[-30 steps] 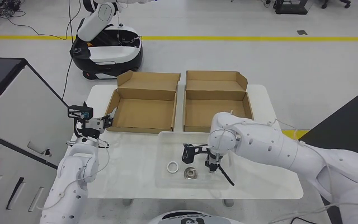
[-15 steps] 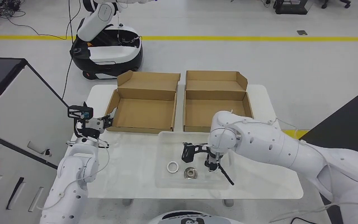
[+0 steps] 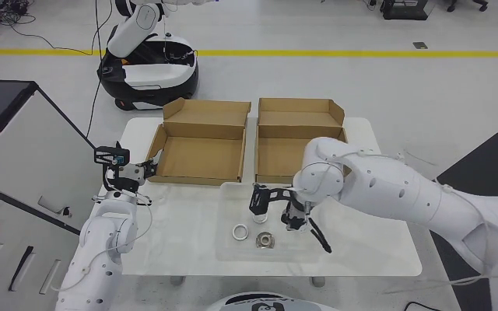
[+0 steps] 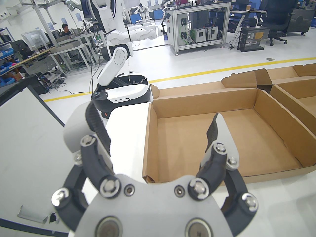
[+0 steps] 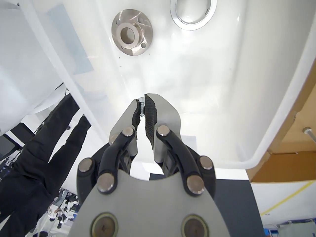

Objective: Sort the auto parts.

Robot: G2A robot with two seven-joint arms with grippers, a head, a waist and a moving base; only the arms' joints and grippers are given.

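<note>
Right gripper point(image 5: 142, 110): clenched on a small threaded bolt point(image 5: 140, 107), over the white tray point(image 3: 233, 204), lower centre of the top view. Left gripper point(image 4: 153, 112): released, fingers spread, at the left of the top view, just beside the left cardboard box point(image 3: 201, 155). White table point(image 3: 179, 233): carrying both boxes and the tray. Right cardboard box point(image 3: 299, 155): upper centre, beside the left box. Tray: just below the boxes. Metal flange point(image 5: 132, 32) and metal ring point(image 5: 193, 6): flat on the tray floor, near each other but apart, left of the right gripper in the top view.
</note>
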